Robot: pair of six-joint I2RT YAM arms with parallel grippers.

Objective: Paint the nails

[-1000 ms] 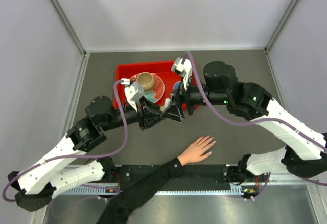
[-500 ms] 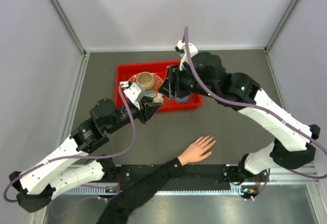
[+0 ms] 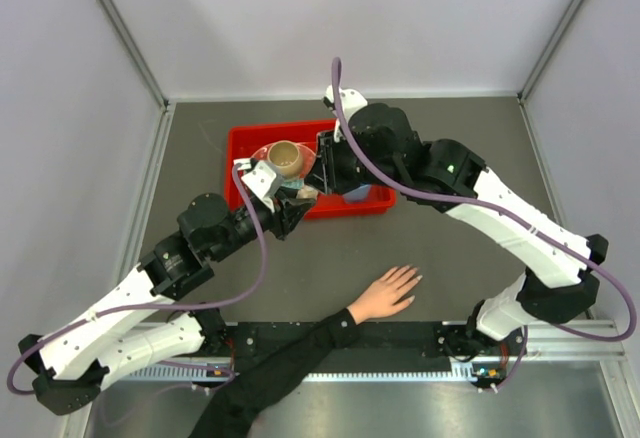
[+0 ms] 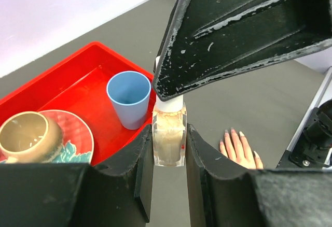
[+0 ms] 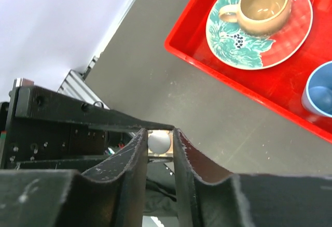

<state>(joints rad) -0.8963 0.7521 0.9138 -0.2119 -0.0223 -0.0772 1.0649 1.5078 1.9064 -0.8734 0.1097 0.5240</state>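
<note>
My left gripper is shut on a small clear nail polish bottle of pale beige polish, held upright above the table just in front of the red tray. From above, my right gripper is shut on the bottle's white cap; its black fingers fill the top of the left wrist view. In the top view both grippers meet at the bottle. A light-skinned hand in a black sleeve lies flat near the front edge, fingers spread. The nails show small and pale at its fingertips.
A red tray sits behind the grippers. It holds a floral plate with a tan cup on it and a blue cup. Grey walls close in the table on three sides.
My right arm has swung left and up over the tray's front edge, and its jaws have closed on the bottle's cap. The left arm drew back slightly, still holding the bottle.
</note>
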